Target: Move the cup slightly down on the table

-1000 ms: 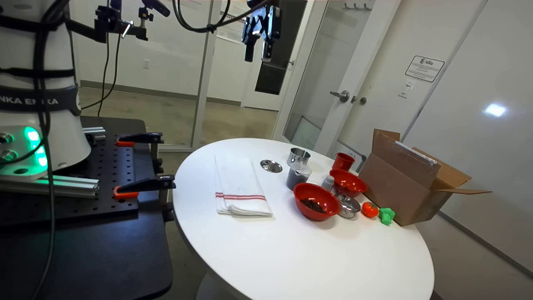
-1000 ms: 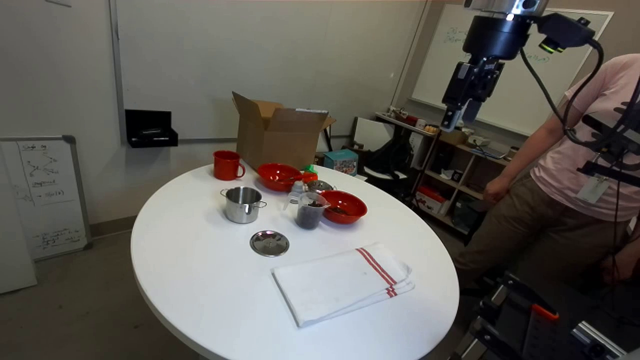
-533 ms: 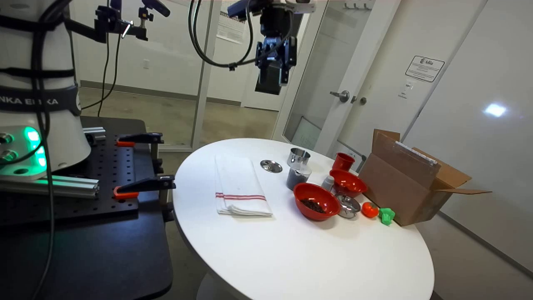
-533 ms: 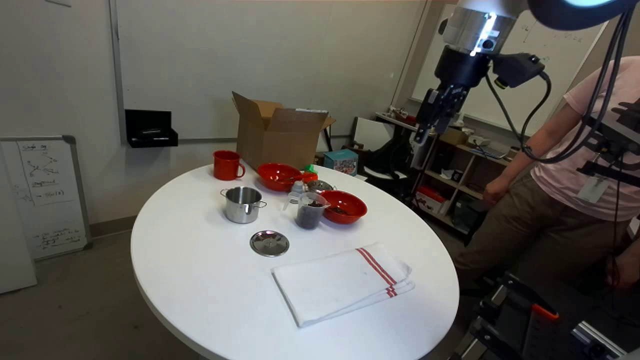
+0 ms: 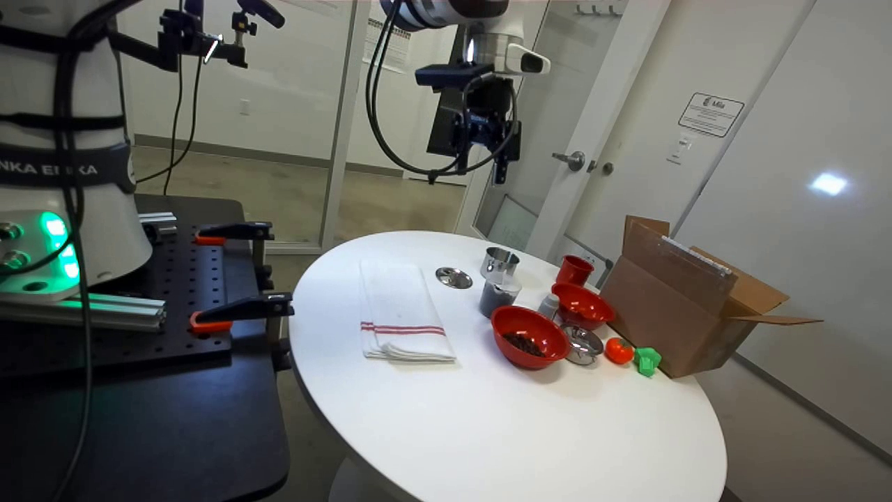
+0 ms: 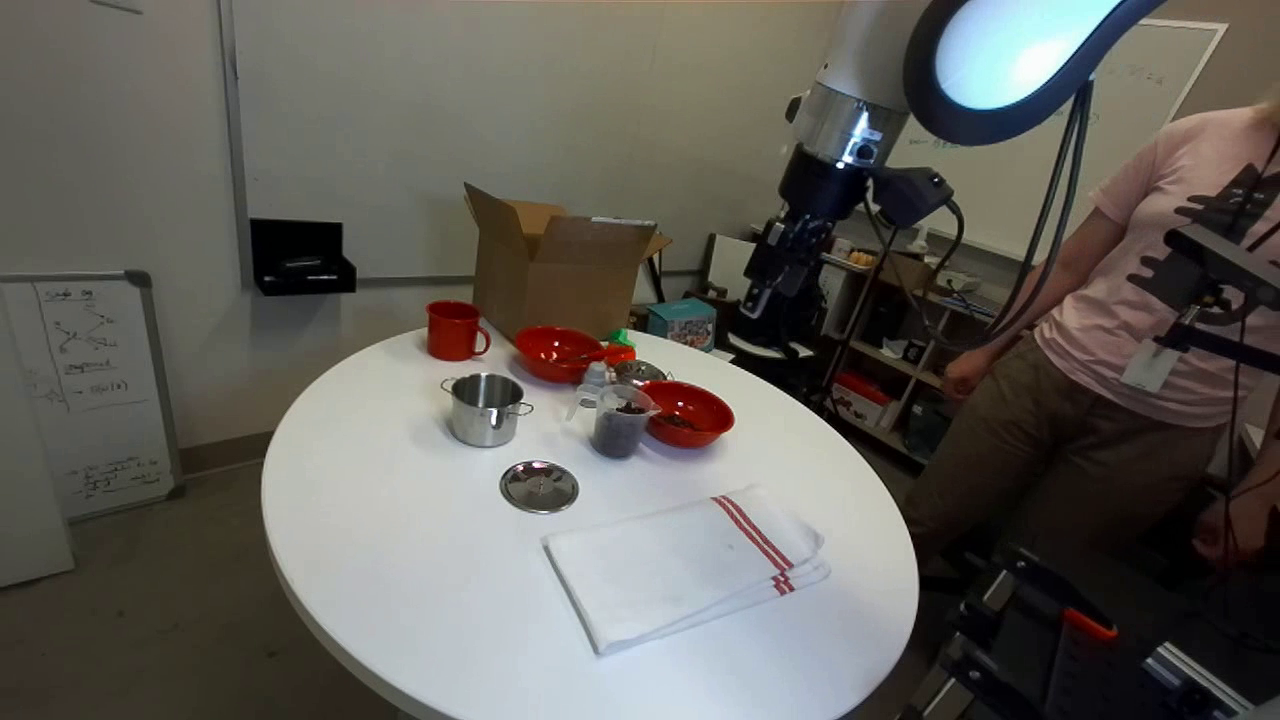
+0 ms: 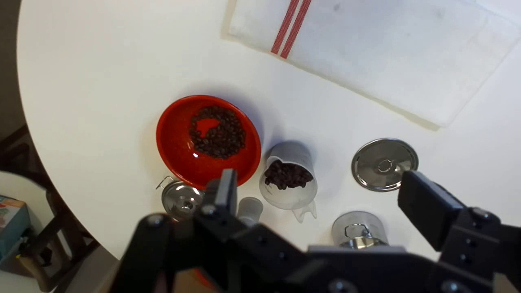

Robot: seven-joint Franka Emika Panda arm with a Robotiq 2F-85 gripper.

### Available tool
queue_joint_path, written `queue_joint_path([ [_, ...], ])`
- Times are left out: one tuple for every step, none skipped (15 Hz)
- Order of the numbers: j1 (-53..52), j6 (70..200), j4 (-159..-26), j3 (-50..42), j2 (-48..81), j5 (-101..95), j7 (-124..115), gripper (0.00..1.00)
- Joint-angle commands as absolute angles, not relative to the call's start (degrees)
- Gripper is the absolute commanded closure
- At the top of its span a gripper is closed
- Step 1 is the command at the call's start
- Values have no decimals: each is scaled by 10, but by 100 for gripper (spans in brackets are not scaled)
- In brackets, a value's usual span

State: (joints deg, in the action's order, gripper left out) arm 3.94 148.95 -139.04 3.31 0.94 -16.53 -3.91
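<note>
The cup (image 5: 497, 298) is a small translucent grey measuring cup with dark beans in it. It stands upright on the round white table (image 5: 529, 432), beside a red bowl. It also shows in an exterior view (image 6: 620, 428) and in the wrist view (image 7: 290, 179), where its handle points toward the gripper base. My gripper (image 5: 481, 167) is well above the table, pointing down, and also shows in an exterior view (image 6: 772, 292). In the wrist view the gripper (image 7: 319, 185) has its fingers wide apart with nothing between them; the cup is below, nearer the left finger.
The red bowl with beans (image 6: 692, 415), a small bottle (image 5: 549, 305) and a steel pot (image 6: 485, 410) stand around the cup. A flat steel lid (image 7: 384, 165) and a folded towel (image 6: 680, 565) lie nearby. A red mug (image 6: 455, 330) and cardboard box (image 5: 669, 300) are farther off.
The arm has moved down and over toward the table; the gripper is lower and closer to the table objects. The objects on the table have not moved. The person at the side shifted slightly.
</note>
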Motion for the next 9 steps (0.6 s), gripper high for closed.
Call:
queue_joint_path([
  [23, 1491, -1382, 18, 19, -158, -30, 0],
  [22, 1492, -1377, 17, 25, -156, -27, 0],
  [22, 1492, -1375, 17, 27, -155, -26, 0],
  [21, 1492, -1373, 17, 28, -155, -26, 0],
  [21, 1492, -1373, 17, 28, -155, -26, 0],
  [21, 1493, -1370, 17, 34, -153, -26, 0],
  [20, 1493, -1361, 14, 47, -157, -37, 0],
  [19, 1494, -1352, 13, 58, -147, -34, 0],
  [20, 1493, -1345, 13, 68, -128, -18, 0],
])
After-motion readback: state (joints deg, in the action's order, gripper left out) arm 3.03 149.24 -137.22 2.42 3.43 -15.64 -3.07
